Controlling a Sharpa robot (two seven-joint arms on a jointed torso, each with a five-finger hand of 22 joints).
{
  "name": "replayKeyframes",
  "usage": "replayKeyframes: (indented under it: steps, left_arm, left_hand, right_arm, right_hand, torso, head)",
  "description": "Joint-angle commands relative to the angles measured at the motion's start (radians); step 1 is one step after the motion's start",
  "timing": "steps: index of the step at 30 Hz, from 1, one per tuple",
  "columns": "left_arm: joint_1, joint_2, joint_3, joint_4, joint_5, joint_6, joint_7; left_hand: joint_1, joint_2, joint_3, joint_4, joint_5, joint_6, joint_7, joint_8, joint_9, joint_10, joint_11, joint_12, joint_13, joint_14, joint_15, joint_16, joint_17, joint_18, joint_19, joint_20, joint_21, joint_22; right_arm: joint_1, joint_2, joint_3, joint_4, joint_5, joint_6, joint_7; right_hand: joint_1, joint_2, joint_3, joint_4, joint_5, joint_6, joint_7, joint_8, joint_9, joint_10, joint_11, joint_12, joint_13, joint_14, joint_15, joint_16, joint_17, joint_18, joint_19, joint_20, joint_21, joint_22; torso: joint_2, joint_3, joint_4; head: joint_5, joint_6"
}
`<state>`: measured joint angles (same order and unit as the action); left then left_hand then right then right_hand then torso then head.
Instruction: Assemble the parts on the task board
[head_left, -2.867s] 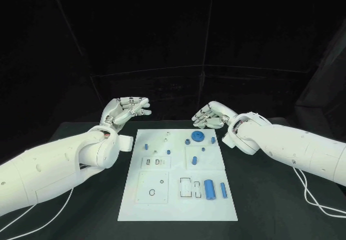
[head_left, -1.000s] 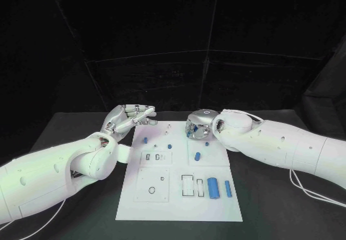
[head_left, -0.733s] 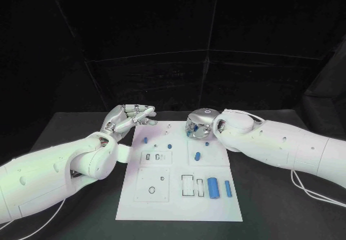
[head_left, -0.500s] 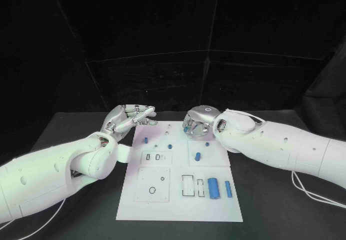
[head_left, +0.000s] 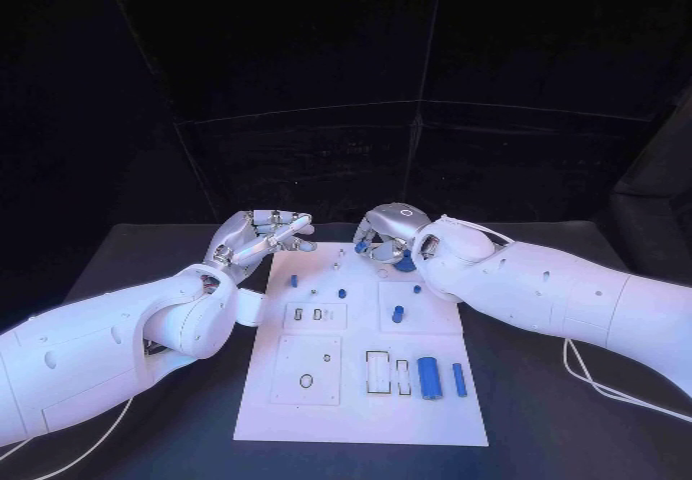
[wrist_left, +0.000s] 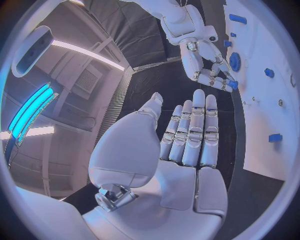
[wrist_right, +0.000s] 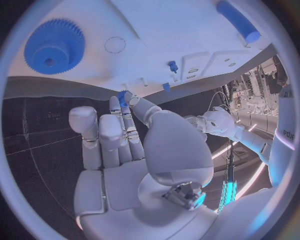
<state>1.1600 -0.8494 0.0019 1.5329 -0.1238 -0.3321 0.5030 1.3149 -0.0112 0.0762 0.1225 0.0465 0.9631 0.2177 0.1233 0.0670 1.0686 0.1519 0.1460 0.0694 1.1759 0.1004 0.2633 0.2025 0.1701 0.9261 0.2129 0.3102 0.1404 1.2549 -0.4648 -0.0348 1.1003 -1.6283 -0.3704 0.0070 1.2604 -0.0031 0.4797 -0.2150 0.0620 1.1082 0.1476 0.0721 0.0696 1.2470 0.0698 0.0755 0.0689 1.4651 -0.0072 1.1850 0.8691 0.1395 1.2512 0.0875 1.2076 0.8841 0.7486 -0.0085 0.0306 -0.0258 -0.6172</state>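
The white task board (head_left: 361, 410) lies between my arms. My right hand (head_left: 384, 240) hovers over its far edge and pinches a small blue part (wrist_right: 122, 95) at its fingertips; the same small blue part (wrist_left: 232, 85) appears in the left wrist view. The blue gear (wrist_right: 55, 46) sits on the board partly under that hand. My left hand (head_left: 263, 236) is raised off the board's far left corner, fingers apart and holding nothing. Two blue cylinders (head_left: 430, 377) lie at the board's near right. Small blue pegs (head_left: 342, 293) stand mid-board.
A white cable (head_left: 606, 385) trails over the black table beside my right arm. Several empty slots and cut-outs (head_left: 309, 380) mark the board's near half. Both forearms flank the board's sides.
My right hand has come down toward the board beside the gear and moved left toward the far edge, with the small blue part in its fingertips. The left hand has hardly moved.
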Motion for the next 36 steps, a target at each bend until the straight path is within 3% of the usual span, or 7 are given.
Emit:
replayKeyframes:
  steps: [1, 16, 36]
  left_arm:
    - [0.002, 0.001, 0.001, 0.003, -0.005, 0.014, 0.003]
    - [0.003, 0.004, 0.001, 0.002, -0.005, 0.013, 0.003]
    - [0.004, 0.008, 0.001, -0.002, -0.005, 0.015, 0.002]
  left_hand:
    - [-0.004, 0.004, -0.001, -0.003, 0.002, 0.002, 0.003, -0.006, -0.001, 0.003, 0.006, -0.004, -0.001, 0.003, 0.000, -0.005, 0.001, 0.013, 0.008, 0.002, 0.000, -0.001]
    - [-0.003, 0.004, -0.002, -0.004, 0.002, 0.002, 0.003, -0.006, -0.001, 0.003, 0.006, -0.005, -0.001, 0.003, 0.000, -0.006, 0.002, 0.013, 0.008, 0.003, 0.000, -0.002]
    - [-0.003, 0.004, -0.002, -0.004, 0.002, 0.002, 0.003, -0.006, -0.001, 0.003, 0.006, -0.005, -0.001, 0.003, 0.000, -0.006, 0.002, 0.013, 0.008, 0.003, 0.000, -0.002]
  right_arm:
    - [0.002, 0.022, 0.001, -0.022, 0.012, -0.016, 0.005]
    - [0.002, 0.116, 0.001, -0.125, 0.008, 0.045, -0.024]
    - [0.002, 0.159, 0.001, -0.171, -0.001, 0.086, -0.043]
  right_hand:
    - [-0.001, -0.009, 0.006, 0.005, -0.001, 0.006, 0.002, -0.002, -0.001, 0.001, 0.004, -0.006, -0.002, 0.016, -0.005, 0.007, 0.002, -0.009, 0.000, 0.004, 0.006, 0.002]
    - [-0.006, -0.013, 0.009, 0.012, -0.003, 0.003, 0.003, -0.005, -0.001, -0.001, 0.006, -0.008, -0.002, 0.015, -0.004, 0.010, 0.003, -0.009, -0.002, 0.005, 0.009, 0.005]
    - [-0.010, -0.018, 0.012, 0.017, -0.003, 0.000, 0.005, -0.006, -0.002, -0.004, 0.007, -0.009, -0.002, 0.014, -0.003, 0.015, 0.007, -0.009, -0.003, 0.006, 0.013, 0.008]
  torso:
    - [0.003, -0.0002, 0.0016]
    - [0.003, -0.0007, 0.0005]
    - [0.003, -0.0006, 0.0007]
  head:
    - [-0.001, 0.000]
    - [0.006, -0.003]
    - [0.010, -0.010]
